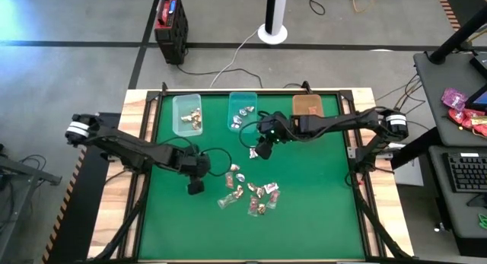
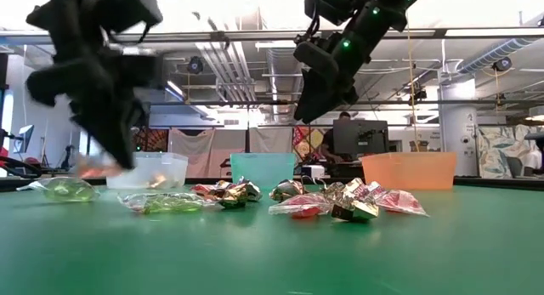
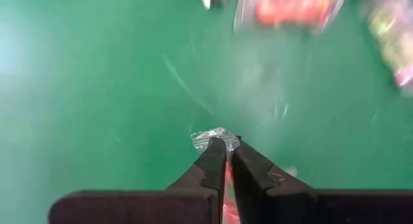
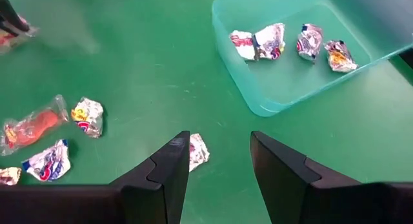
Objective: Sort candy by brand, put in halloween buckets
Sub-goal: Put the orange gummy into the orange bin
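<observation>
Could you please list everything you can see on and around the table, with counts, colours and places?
Clear-green bucket: one, far side of the table, gold-brown candy inside.
Teal bucket: one, far middle, four silvery-white candies inside.
Orange bucket: one, far side, nearest the right arm; contents cannot be told.
Loose candy pile: about ten pieces, clear, silvery and red, mid-table on the green mat.
Single silvery candy: one, on the mat short of the teal bucket.
Red-and-black box: one, on the floor beyond the table.
Pink and yellow packets: a few, on the side desk.
Left gripper: shut on a silvery-wrapped candy, beside the pile.
Right gripper: open, above the single candy.
</observation>
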Available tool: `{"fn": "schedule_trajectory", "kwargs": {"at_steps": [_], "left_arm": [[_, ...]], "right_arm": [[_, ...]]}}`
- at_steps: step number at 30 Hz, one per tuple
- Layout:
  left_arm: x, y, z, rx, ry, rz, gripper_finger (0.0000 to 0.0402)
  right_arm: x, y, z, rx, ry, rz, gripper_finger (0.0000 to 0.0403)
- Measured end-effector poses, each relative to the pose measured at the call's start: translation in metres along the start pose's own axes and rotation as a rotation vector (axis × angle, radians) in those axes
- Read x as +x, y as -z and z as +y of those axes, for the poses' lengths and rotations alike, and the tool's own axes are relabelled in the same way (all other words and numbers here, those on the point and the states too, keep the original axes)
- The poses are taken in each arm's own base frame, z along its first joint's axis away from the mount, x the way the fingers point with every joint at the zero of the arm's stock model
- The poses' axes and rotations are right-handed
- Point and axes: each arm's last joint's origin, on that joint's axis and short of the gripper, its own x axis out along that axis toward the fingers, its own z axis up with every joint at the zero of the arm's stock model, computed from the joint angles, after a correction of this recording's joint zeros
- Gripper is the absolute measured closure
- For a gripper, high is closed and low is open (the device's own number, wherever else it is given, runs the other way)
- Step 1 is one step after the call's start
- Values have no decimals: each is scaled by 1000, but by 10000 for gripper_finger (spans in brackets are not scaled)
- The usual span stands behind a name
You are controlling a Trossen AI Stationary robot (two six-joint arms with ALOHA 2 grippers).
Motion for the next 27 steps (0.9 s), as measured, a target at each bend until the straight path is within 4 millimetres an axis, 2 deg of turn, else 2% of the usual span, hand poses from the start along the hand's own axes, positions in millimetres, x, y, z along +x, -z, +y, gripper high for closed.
{"fn": "schedule_trajectory", "kwargs": {"at_steps": [4,9,13,16,19,27], "left_arm": [[-24,-18,-1,64,-7,-206,401],[-59,-43,-5,194,87,-653,401],[-74,-52,-8,302,169,-941,401],[-75,-54,-9,323,190,-1049,401],[-66,-57,-9,314,182,-1076,402],[-46,-71,-10,310,150,-1164,401]], "right_arm": [[5,8,11,-73,-53,-85,248],[12,25,36,-249,-278,-298,248],[8,37,51,-311,-352,-478,248],[0,40,61,-326,-391,-610,247],[-8,36,69,-343,-419,-702,240],[-14,24,79,-368,-518,-737,205]]}}
